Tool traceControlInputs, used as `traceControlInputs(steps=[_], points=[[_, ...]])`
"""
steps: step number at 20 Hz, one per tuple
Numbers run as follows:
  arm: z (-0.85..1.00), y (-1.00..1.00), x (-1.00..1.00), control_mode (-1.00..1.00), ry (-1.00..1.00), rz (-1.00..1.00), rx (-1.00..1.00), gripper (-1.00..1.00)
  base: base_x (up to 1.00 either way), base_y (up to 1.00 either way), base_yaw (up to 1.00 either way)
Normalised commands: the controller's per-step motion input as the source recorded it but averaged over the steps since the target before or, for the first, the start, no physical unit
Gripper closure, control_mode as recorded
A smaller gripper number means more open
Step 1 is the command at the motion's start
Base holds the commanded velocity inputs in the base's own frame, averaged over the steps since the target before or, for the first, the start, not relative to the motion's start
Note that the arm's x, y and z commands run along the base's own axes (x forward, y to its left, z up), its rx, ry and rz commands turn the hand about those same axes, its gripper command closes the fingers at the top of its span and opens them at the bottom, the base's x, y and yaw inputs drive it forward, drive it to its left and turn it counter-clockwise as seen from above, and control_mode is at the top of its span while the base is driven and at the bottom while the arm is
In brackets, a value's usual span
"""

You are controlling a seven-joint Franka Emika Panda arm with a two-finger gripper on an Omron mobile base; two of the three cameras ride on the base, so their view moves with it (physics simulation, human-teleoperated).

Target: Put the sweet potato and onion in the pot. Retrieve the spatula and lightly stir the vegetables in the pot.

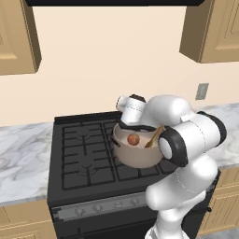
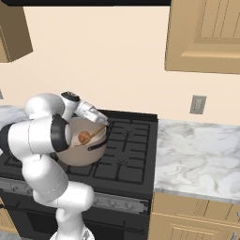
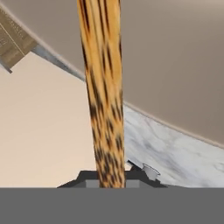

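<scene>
Streaky light-brown wooden spatula (image 3: pixel 103 96) clenched in the hand (image 3: pixel 109 181), blade apparently down inside the pot (image 1: pixel 135 156) beside the onion (image 1: pixel 133 139).

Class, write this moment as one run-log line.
stage: stirring | hand: shut on spatula | spatula: blade end down in pot | onion: in pot | pot: on stove

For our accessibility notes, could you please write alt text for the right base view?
A white robot arm holds a wooden spatula in its shut gripper, the blade down inside a beige pot on a black stove. A reddish onion lies in the pot. Marble counter extends to the right.
</scene>
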Motion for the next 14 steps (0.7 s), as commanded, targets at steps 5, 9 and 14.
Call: traceControlInputs(steps=[5,9,14], points=[[-0.31,0.0,0.41,-1.0,0.0,0.0,-0.02,1.0,0.0,0.0,0.0],[-0.02,0.03,0.14,-1.0,0.0,0.0,0.0,1.0,0.0,0.0,0.0],[0.0,0.1,-0.03,-1.0,0.0,0.0,0.0,1.0,0.0,0.0,0.0]])
